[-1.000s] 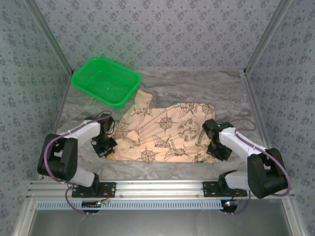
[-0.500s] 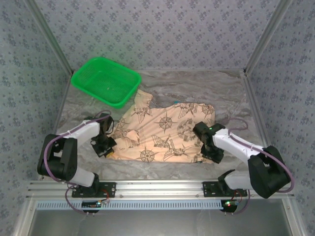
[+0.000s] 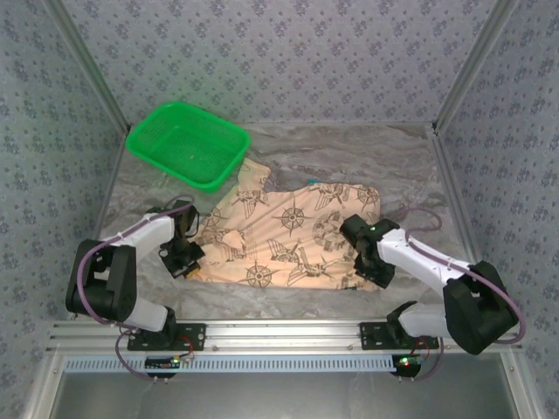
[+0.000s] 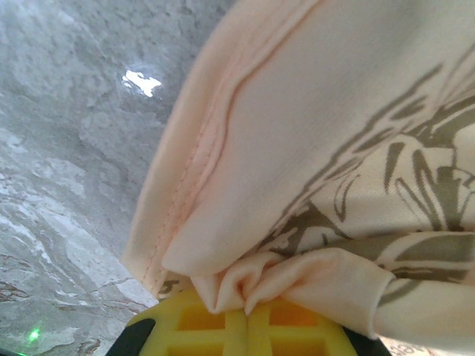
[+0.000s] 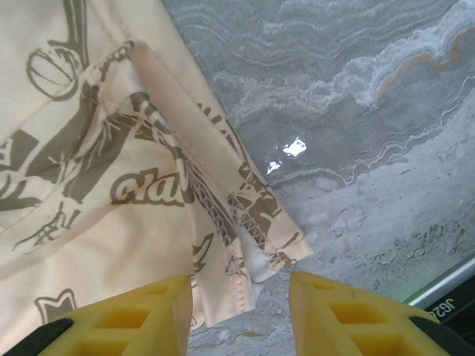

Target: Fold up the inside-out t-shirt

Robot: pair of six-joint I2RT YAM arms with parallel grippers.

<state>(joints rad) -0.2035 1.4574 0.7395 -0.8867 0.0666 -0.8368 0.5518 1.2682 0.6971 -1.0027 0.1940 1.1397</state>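
2 hem corners need gripping before folding: my left gripper (image 4: 245,317) clenches the inside-out t-shirt (image 3: 293,236), my right gripper (image 5: 241,311), parted, must close.

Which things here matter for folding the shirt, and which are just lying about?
Part of the job:
- inside-out t-shirt, spread on the table
- left gripper, shut on a bunched bit of the shirt's edge
- right gripper, open at the shirt's corner

Lying about:
- green basket, at the table's far left
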